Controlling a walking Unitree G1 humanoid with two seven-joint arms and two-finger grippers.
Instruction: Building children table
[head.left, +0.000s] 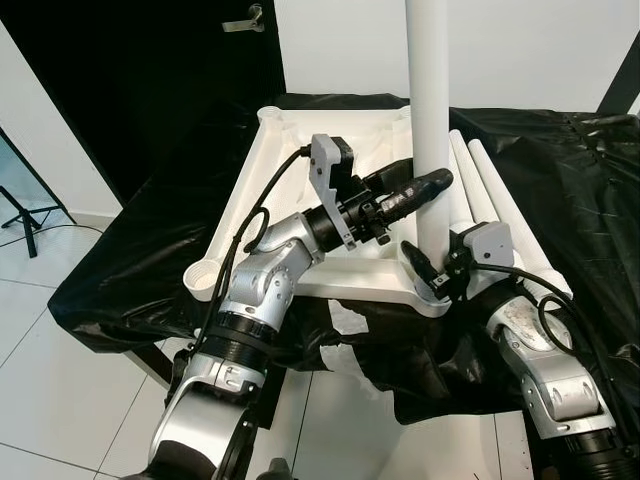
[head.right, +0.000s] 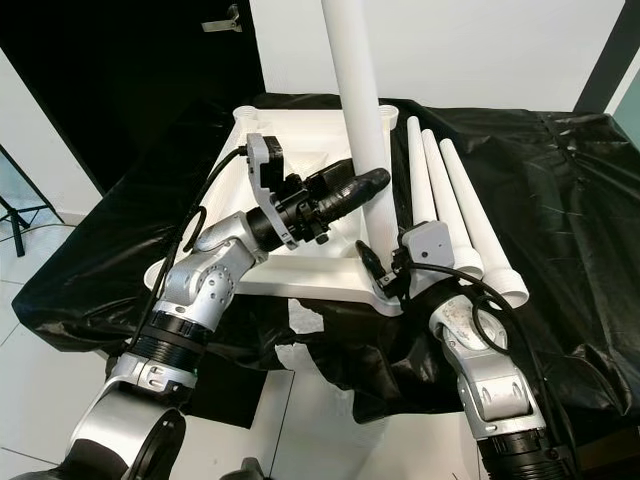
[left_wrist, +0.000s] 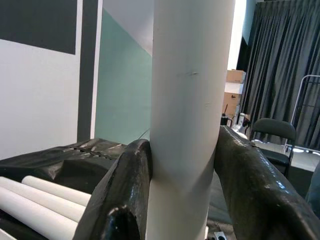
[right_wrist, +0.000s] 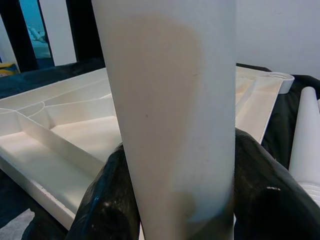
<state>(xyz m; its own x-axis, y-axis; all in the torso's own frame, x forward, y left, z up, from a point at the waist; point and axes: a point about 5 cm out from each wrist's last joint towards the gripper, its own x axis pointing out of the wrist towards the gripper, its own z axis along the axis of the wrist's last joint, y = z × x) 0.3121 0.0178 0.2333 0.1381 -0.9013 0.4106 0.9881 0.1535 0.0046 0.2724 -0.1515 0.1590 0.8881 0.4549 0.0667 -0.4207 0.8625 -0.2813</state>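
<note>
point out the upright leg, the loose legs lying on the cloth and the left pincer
upright leg (head.left: 430, 120), left eye view, middle of the white tube.
loose legs (head.right: 445, 195), right eye view, middle leg of the three lying side by side.
left pincer (head.left: 425, 188), left eye view, at the black fingertips closed on the tube.

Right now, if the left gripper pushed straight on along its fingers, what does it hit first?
Nothing new: the left gripper is already shut on the upright table leg. Past that, probably the three loose legs on the black cover; depth unclear.

White leg between gripper fingers
</note>
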